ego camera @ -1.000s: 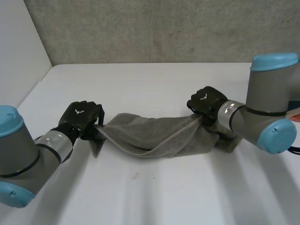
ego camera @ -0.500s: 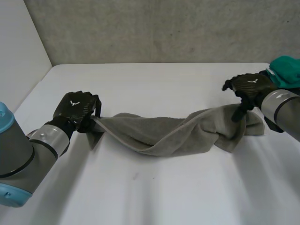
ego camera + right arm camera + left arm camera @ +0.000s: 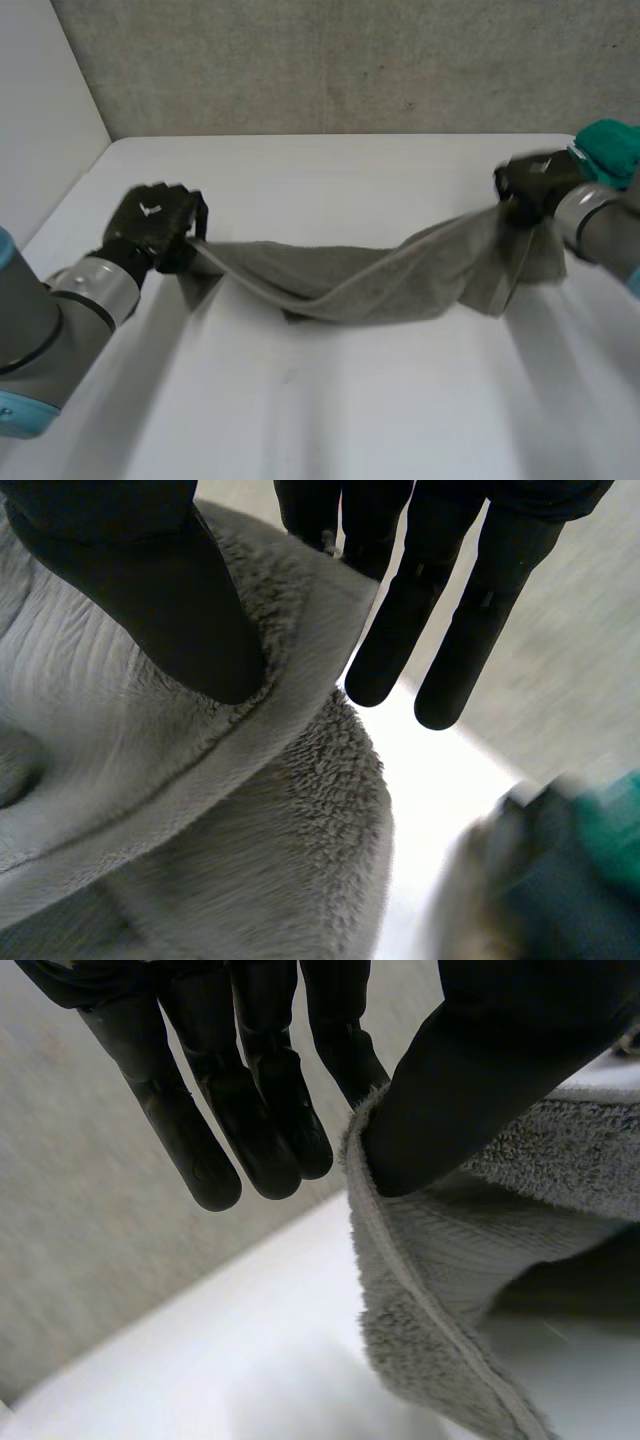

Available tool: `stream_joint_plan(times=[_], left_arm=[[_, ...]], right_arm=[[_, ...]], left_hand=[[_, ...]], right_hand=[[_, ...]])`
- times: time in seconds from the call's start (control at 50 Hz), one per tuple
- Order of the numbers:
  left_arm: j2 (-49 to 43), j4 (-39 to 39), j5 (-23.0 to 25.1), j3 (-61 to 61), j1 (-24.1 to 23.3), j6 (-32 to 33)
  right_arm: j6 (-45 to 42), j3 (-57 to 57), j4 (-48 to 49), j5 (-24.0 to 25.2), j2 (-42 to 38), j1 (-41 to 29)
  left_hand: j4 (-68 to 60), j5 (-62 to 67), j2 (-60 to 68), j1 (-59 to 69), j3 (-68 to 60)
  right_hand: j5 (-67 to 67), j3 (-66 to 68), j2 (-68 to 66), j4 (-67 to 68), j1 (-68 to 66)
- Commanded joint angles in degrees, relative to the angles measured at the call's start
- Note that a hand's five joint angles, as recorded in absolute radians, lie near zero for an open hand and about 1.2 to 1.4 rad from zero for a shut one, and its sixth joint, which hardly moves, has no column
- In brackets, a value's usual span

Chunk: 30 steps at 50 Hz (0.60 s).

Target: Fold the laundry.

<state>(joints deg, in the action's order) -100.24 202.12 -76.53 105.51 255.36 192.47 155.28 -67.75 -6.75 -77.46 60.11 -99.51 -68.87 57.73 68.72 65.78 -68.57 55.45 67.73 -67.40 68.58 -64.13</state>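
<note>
A grey towel (image 3: pixel 350 280) hangs stretched between my two hands above the white table (image 3: pixel 330 400), sagging in the middle where it touches the surface. My left hand (image 3: pixel 152 225) pinches its left corner: in the left wrist view the thumb (image 3: pixel 480 1070) presses the towel's hem (image 3: pixel 400 1290) against a finger. My right hand (image 3: pixel 535 185) holds the towel's right end, lifted. In the right wrist view its thumb (image 3: pixel 150 580) clamps the towel's edge (image 3: pixel 250 680) against the fingers, with the rest of the cloth hanging under the palm.
A teal cloth (image 3: pixel 610 150) lies at the table's far right, just behind my right hand, also seen as a teal cloth (image 3: pixel 590 860) beyond the towel. A grey wall (image 3: pixel 330 60) closes the back; a white panel (image 3: pixel 40 120) stands at the left.
My right hand has moved right and up with the towel's end, pulling the cloth wider. My left hand has shifted left and lifted its corner slightly.
</note>
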Motion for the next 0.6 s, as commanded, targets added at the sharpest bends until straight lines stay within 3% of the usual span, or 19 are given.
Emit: stream_joint_plan(times=[0.02, 0.12, 0.22, 0.32, 0.44, 0.6], left_arm=[[14.6, -2.5, 0.2, -1.9, 3.5, 0.0], [23.0, -8.9, 0.7, -4.4, 7.1, 0.0], [25.0, -15.7, 0.9, -6.2, 8.5, 0.1], [24.3, -17.9, 0.9, -6.0, 8.4, 0.1], [17.4, -18.0, 0.9, -4.8, 8.4, 3.3], [1.0, -16.3, 0.2, -7.9, 6.5, 11.7]], right_arm=[[-1.5, 1.7, -4.8, 0.9, 18.4, 1.6], [-8.9, 5.3, -16.0, 2.8, 21.1, 7.1], [-15.4, 8.3, -26.7, 5.9, 22.8, 8.8], [-15.8, 7.2, -28.3, 6.4, 23.4, 8.7], [-16.5, 2.0, -28.4, 6.1, 20.9, 6.1], [-16.0, 3.4, -27.0, 4.3, 7.5, 1.4]], left_hand=[[-11.1, 12.3, 11.3, 14.2, -11.4], [-11.1, 12.3, 11.3, 14.2, -11.4], [-11.1, 12.3, 11.3, 14.2, -11.4], [-11.1, 12.3, 11.3, 14.2, -11.4], [-11.1, 12.3, 11.3, 14.2, -11.4], [-11.1, 12.3, 11.3, 14.2, -11.4]], right_hand=[[14.6, 12.3, -12.6, 11.4, -15.9], [14.6, 12.3, -12.6, 11.4, -15.9], [14.6, 12.3, -12.6, 11.4, -15.9], [14.6, 12.3, -12.6, 11.4, -15.9], [14.6, 12.3, -12.6, 11.4, -15.9], [14.6, 12.3, -12.6, 11.4, -15.9]])
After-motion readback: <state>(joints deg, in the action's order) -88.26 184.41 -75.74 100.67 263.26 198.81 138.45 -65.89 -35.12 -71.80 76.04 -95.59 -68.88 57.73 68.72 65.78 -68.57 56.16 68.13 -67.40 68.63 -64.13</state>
